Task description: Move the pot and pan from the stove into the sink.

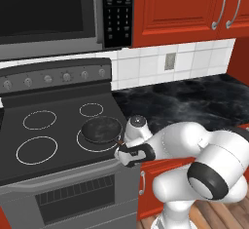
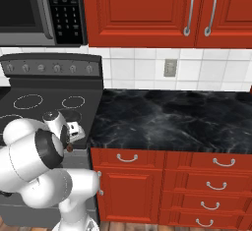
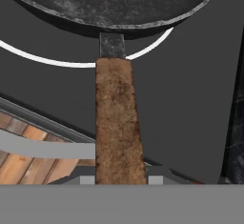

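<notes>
Pan on stove, dark speckled inside, brown handle gripped by tool

I'm looking at a kitchen wall of white square tiles with a grey outlet plate set into it, under red upper cabinets with 2 curved steel handles. A microwave with a dark door and keypad hangs to the left of them. Below runs a dark marbled countertop over red drawers with steel pulls, and wooden floorboards show at the bottom.
</notes>
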Tool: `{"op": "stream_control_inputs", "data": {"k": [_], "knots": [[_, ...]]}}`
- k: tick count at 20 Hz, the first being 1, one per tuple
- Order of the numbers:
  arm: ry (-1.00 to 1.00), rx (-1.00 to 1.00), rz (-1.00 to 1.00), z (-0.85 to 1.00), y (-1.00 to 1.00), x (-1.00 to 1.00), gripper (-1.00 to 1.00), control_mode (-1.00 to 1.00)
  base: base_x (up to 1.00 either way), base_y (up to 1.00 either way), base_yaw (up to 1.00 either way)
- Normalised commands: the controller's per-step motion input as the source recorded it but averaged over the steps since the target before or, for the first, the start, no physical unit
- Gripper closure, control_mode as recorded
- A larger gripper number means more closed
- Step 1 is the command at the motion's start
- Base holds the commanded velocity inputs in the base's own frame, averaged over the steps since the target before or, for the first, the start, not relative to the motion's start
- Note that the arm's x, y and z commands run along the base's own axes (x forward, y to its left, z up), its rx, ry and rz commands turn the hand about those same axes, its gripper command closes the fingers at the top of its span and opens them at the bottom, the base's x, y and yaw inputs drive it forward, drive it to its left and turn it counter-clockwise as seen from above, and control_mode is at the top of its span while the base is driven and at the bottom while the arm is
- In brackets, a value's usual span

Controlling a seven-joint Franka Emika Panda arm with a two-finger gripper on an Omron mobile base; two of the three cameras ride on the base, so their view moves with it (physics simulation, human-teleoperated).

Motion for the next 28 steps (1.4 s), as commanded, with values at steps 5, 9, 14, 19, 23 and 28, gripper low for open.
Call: {"op": "stream_control_inputs", "data": {"k": [5,9,14,19,23,28], "knots": [[0.00,0.01,-0.04,0.30,0.00,0.03,1.00,-1.00,0.00,0.00,0.00],[0.02,0.00,-0.05,0.59,0.00,0.00,1.00,-1.00,0.00,0.00,0.00],[0.03,0.00,-0.04,0.65,0.00,0.00,1.00,-1.00,0.00,0.00,0.00],[0.02,0.00,-0.02,0.67,-0.03,-0.06,1.00,-1.00,0.00,0.00,0.00],[-0.02,0.02,0.00,0.55,-0.16,-0.46,1.00,-1.00,0.00,0.00,0.00],[-0.14,0.00,0.03,0.42,-0.13,-0.79,1.00,-1.00,0.00,0.00,0.00]]}}
